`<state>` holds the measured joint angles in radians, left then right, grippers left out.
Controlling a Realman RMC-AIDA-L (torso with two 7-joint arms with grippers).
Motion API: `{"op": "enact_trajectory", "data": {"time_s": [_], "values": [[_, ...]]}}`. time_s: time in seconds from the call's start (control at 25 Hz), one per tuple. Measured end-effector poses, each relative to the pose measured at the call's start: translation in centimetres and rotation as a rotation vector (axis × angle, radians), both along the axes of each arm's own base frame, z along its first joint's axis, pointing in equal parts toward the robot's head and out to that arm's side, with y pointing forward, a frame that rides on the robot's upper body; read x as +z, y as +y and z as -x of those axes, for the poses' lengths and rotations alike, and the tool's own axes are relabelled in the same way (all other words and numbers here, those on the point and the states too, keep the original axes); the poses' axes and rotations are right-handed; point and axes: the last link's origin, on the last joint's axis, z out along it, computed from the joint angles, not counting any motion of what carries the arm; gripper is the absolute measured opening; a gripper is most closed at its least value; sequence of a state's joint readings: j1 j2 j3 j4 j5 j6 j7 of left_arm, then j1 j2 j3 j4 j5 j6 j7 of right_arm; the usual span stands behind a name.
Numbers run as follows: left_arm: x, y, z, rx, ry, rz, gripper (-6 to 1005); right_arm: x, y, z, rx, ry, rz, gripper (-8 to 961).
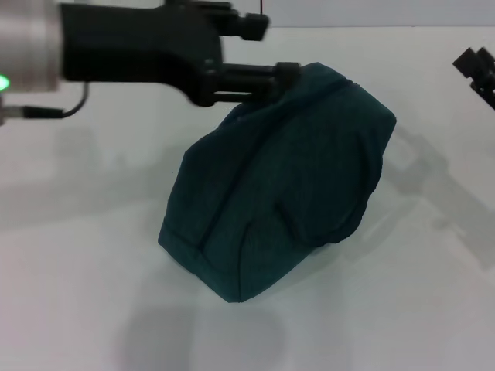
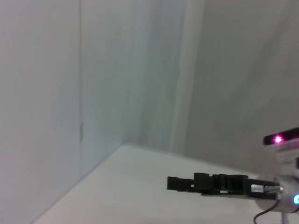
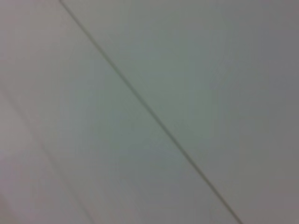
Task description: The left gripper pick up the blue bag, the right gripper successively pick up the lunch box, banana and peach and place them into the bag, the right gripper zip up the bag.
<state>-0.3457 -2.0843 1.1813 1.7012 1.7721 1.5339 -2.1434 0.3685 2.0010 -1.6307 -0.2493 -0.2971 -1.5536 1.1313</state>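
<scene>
The blue bag (image 1: 286,193) is a dark teal fabric bag, bulging and tilted, with its lower corner near the white table (image 1: 69,255) in the head view. My left gripper (image 1: 288,79) reaches in from the upper left and is opening at the bag's top edge, letting it go. My right gripper (image 1: 479,69) shows only as a black part at the right edge, away from the bag. It also shows in the left wrist view (image 2: 187,183), stretched out level above the table. The lunch box, banana and peach are out of view.
A pale wall (image 2: 117,70) stands behind the table's far edge. The right wrist view shows only a plain pale surface (image 3: 149,112) crossed by a thin dark line.
</scene>
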Motion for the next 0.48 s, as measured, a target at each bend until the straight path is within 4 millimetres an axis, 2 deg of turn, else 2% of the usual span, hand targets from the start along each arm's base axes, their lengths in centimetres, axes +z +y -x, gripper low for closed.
{"op": "enact_trajectory", "data": {"time_s": [0.04, 0.2, 0.32, 0.48], "values": [[0.4, -0.5, 0.4, -0.012, -0.019, -0.005, 429, 0.0, 0.0, 0.0, 0.0, 0.0, 0.0, 874], [1.6, -2.8, 3.1, -0.03, -0.071, -0.016, 614, 0.9, -1.2, 1.9, 0.246, -0.082, 0.003, 872], [1.4, -4.5, 5.9, -0.008, -0.064, -0.005, 847, 0.8, -2.4, 3.1, 0.44, -0.164, 0.045, 872], [0.2, -6.5, 9.5, 0.028, -0.07, 0.04, 875, -0.1, -4.0, 3.8, 0.616, -0.246, 0.117, 872]]}}
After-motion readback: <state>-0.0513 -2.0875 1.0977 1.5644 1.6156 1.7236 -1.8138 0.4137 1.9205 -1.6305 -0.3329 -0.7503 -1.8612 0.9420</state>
